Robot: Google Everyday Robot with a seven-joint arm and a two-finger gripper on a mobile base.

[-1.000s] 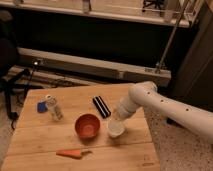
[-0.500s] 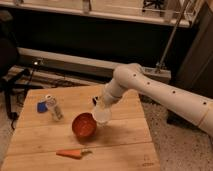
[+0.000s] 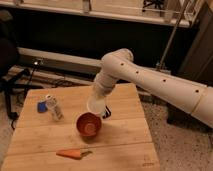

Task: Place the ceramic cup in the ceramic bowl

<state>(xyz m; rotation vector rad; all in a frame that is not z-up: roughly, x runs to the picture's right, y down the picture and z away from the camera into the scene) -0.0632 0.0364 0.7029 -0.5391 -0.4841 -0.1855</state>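
The white ceramic cup (image 3: 96, 106) hangs at the end of my white arm, tilted, just above and behind the right rim of the orange-red ceramic bowl (image 3: 89, 124). My gripper (image 3: 98, 98) is shut on the cup, and the cup and wrist hide most of it. The bowl stands on the wooden table (image 3: 125, 135) near its middle, with its glossy inside showing.
A slim white labelled bottle (image 3: 53, 107) stands left of the bowl beside a small blue object (image 3: 42, 106). A carrot (image 3: 70, 154) lies near the front edge. A black object (image 3: 107, 111) peeks out behind the cup. A dark chair (image 3: 7, 65) stands at the left.
My arm has swung left and risen, carrying the cup from the table right of the bowl to just over the bowl's back right rim.
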